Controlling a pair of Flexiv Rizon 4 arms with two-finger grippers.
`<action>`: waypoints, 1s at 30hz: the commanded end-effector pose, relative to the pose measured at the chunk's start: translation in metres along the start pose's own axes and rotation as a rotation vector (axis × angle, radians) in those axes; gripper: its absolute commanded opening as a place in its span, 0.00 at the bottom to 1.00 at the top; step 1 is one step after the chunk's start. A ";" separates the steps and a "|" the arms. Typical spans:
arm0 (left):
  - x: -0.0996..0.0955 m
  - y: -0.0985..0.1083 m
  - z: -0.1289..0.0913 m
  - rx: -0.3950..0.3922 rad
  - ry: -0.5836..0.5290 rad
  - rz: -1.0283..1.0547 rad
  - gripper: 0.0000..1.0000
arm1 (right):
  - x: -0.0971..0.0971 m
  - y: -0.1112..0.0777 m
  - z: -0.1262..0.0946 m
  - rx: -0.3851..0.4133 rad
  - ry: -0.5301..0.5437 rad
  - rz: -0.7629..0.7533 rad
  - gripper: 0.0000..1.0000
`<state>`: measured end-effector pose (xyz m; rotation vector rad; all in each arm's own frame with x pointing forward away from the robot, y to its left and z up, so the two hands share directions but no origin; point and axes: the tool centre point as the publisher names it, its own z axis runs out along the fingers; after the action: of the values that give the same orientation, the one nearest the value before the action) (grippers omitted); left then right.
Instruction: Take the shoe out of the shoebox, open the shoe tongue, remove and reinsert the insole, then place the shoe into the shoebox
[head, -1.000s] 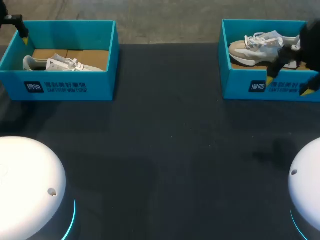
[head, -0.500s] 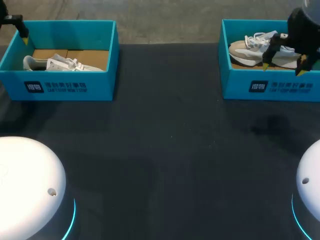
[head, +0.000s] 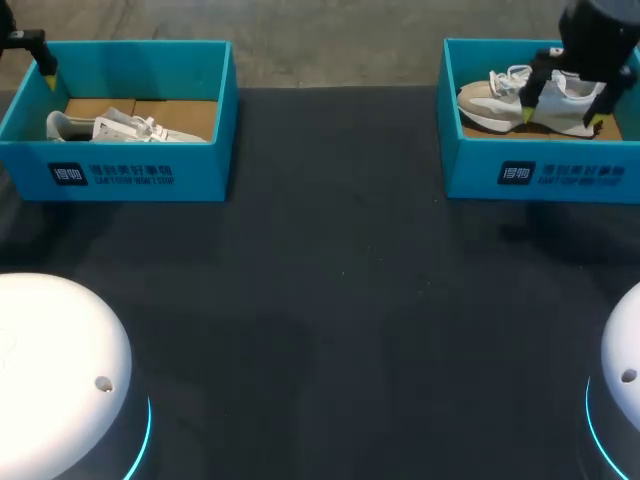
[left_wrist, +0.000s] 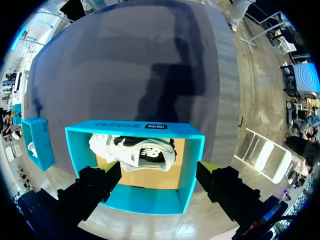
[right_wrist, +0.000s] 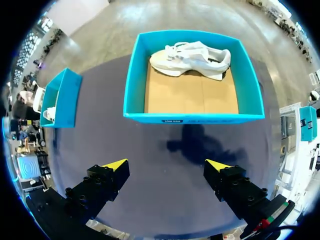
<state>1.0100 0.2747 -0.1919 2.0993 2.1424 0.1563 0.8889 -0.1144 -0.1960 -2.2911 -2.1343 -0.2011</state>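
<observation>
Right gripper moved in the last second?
Yes. The right gripper went from in front of the right shoebox front wall to over the shoe inside it.

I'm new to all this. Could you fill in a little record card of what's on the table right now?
table: dark, two teal boxes at its far edge
left shoe: white, lying in left shoebox
right shoe: white, lying in right shoebox
left end effector: open, empty, over left shoebox
right end effector: open, empty, near right shoebox

The left shoebox (head: 140, 170) and right shoebox (head: 480, 170) were turquoise with tan floors; the right sneaker (head: 490, 103) was white and beige.
</observation>
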 end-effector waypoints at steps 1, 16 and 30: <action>0.000 -0.001 0.000 -0.002 0.002 0.001 1.00 | 0.001 0.005 0.000 0.035 -0.003 0.000 1.00; 0.000 -0.001 0.000 -0.002 0.002 0.001 1.00 | -0.017 0.044 -0.001 -0.039 -0.126 -0.052 1.00; 0.000 -0.001 0.000 -0.002 0.002 0.001 1.00 | -0.054 0.097 0.016 -0.046 -0.193 -0.072 1.00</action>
<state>1.0101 0.2747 -0.1919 2.0993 2.1422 0.1565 0.9717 -0.1698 -0.2079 -2.3607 -2.3433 -0.0547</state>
